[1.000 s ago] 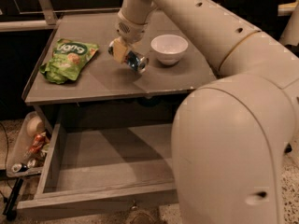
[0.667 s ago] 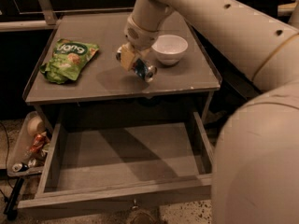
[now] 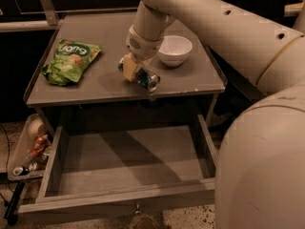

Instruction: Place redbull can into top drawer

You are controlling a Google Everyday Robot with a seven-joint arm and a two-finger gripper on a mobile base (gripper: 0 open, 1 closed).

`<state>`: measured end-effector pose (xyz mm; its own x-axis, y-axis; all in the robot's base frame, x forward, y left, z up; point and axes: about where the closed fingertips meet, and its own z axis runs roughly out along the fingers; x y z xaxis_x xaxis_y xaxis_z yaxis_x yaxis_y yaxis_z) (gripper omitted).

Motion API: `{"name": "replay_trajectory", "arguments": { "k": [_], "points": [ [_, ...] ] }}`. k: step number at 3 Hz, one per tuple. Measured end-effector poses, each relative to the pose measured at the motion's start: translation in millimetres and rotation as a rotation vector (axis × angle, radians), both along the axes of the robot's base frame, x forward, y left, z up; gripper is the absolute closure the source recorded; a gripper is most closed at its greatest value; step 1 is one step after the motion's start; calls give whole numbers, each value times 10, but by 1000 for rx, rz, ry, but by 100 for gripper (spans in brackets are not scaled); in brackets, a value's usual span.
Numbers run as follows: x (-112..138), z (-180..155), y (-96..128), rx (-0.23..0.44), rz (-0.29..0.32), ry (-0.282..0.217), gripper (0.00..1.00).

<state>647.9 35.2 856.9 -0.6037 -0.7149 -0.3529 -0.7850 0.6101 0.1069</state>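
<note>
The redbull can [image 3: 147, 80] is blue and silver and lies tilted in my gripper [image 3: 133, 70], which is shut on it just above the front edge of the grey table [image 3: 71, 92]. The can's silver end points to the front right. The top drawer [image 3: 128, 163] stands pulled open below the table, wide and shallow, with nothing inside. Its front panel [image 3: 114, 204] has a small knob [image 3: 137, 207]. The can is still over the tabletop, behind the drawer's opening.
A green snack bag [image 3: 69, 61] lies on the table's left. A white bowl [image 3: 174, 49] stands right behind my gripper. A side tray [image 3: 29, 149] with cans and clutter hangs at the lower left. My arm's large body fills the right side.
My gripper has carried the can towards the table's front edge and slightly right, away from the bowl. The arm's body has shifted right, uncovering more of the drawer.
</note>
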Motion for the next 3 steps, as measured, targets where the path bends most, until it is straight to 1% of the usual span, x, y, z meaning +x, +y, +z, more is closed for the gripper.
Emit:
{"name": "replay_trajectory", "arguments": {
  "k": [1, 2, 3],
  "points": [
    [-248, 64, -81, 3, -20, 10, 100],
    [-742, 66, -145, 38, -88, 41, 100],
    [-1289, -174, -152, 67, -129, 110, 100]
  ]
}}
